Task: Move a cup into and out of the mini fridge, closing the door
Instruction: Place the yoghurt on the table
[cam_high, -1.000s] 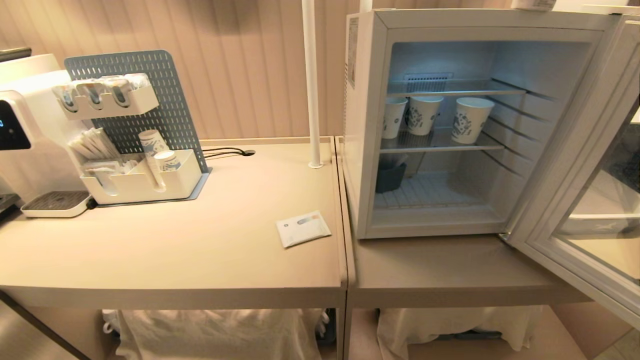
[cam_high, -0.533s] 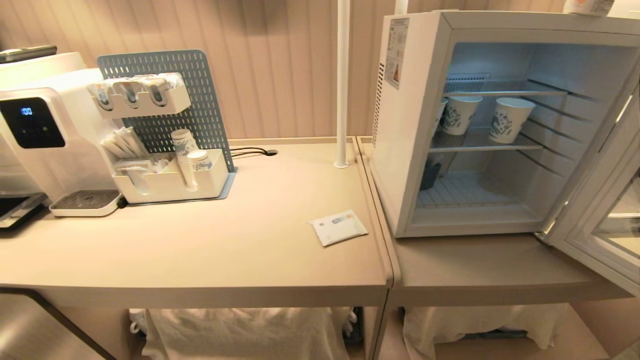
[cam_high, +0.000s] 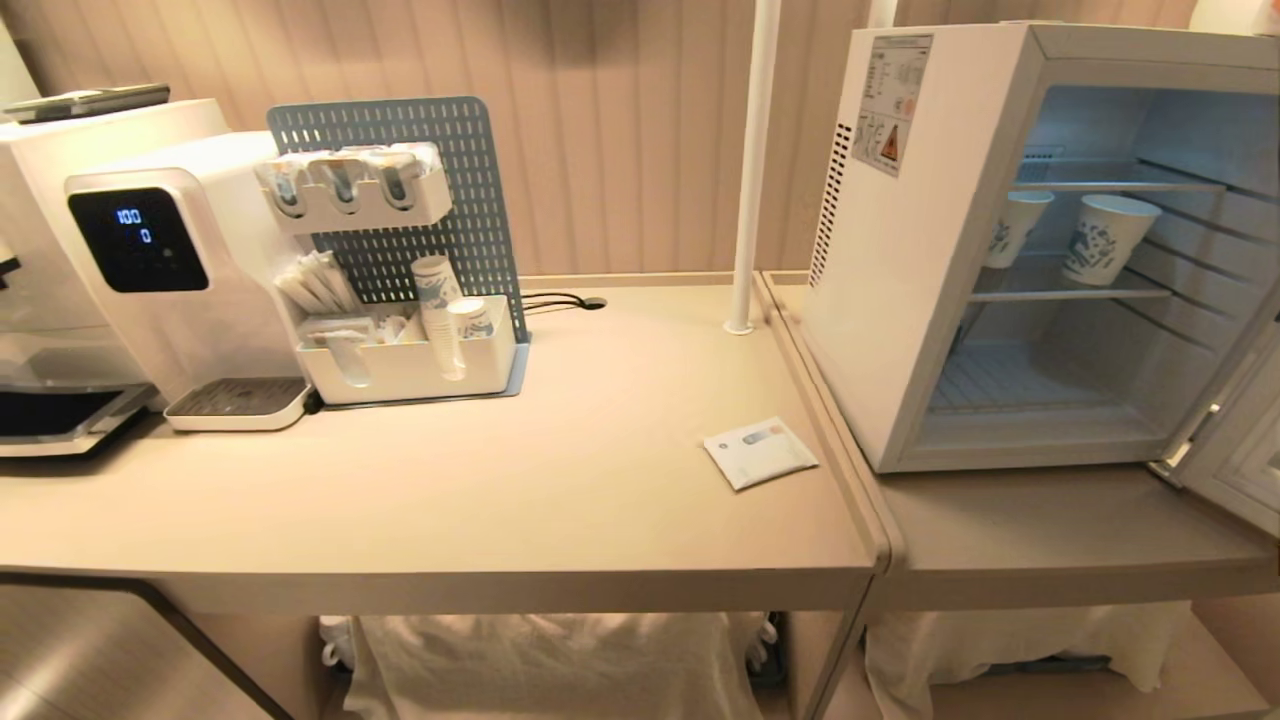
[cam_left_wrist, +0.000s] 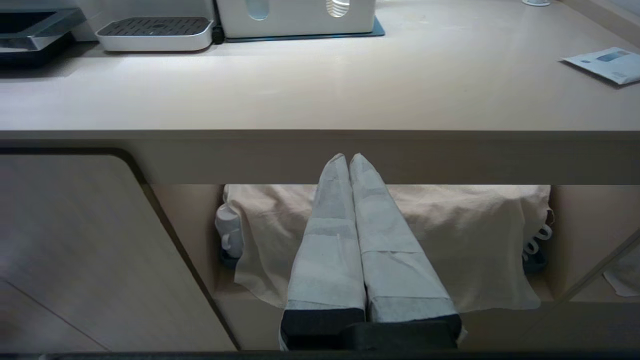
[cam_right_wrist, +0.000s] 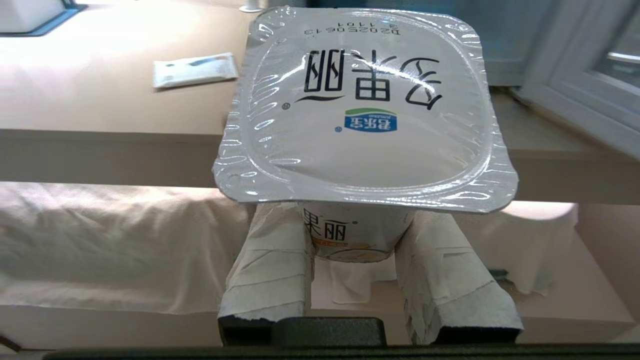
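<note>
The right gripper clamps the cup by its body, foil lid facing the wrist camera, in front of the table. The mini fridge stands ahead and to the right, door swung open on its right side. The left gripper, fingers pressed together and empty, is parked lower left, farther from the fridge
</note>
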